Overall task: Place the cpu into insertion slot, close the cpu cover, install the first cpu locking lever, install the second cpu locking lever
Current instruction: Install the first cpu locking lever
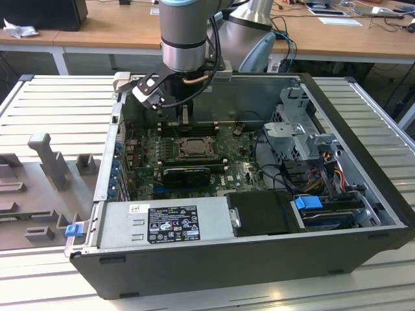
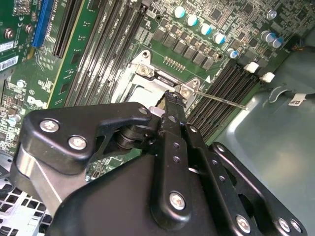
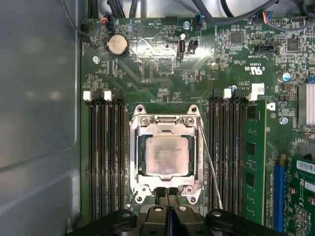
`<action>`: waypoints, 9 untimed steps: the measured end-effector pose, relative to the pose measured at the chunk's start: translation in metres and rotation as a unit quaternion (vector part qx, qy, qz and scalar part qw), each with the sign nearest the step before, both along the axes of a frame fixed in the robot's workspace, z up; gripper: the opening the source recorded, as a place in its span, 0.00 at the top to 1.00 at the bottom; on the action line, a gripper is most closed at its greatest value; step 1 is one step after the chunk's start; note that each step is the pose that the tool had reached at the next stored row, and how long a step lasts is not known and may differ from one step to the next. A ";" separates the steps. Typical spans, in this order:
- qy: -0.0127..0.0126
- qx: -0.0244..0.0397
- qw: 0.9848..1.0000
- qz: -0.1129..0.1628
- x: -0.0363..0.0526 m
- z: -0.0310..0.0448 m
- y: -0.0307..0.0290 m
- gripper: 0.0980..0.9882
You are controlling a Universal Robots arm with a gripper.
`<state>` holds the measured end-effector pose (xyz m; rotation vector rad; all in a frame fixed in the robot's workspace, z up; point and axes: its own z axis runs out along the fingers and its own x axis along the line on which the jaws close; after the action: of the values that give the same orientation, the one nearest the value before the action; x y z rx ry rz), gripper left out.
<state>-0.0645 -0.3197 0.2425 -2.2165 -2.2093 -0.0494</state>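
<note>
In the first wrist view the cpu [image 3: 166,155], pale silver and square, lies flat in the insertion slot [image 3: 140,189] on the green board. The cpu cover [image 3: 137,162], a silver frame, lies closed around the chip. One thin wire locking lever [image 3: 209,162] stands loose, slanting away from the socket over the memory slots; it also shows in the second wrist view [image 2: 221,101]. My gripper [image 3: 166,192] is shut, its black fingertips pressed together at the socket's edge, close to a corner screw [image 2: 170,98]. In the exterior view the gripper [image 1: 185,122] hangs just above the socket [image 1: 193,148].
Black memory slots [image 3: 106,157] flank the socket on both sides. The grey case wall [image 3: 39,123] runs close by. A grey power-supply box [image 1: 165,220], a black card [image 1: 187,173] and a metal drive cage [image 1: 298,129] with cables crowd the open case.
</note>
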 end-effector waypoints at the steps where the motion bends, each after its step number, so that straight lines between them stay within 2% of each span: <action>1: 0.000 0.000 1.000 0.000 -0.0001 0.0015 0.0000 0.99; 3: 0.000 0.000 1.000 0.000 -0.0002 0.0047 0.0000 0.99; 5: 0.000 0.000 1.000 0.000 -0.0003 0.0123 0.0000 0.99; 9: 0.000 0.000 1.000 0.000 -0.0005 0.0163 0.0000 0.99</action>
<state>-0.0650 -0.3197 0.2589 -2.2167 -2.2090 -0.0500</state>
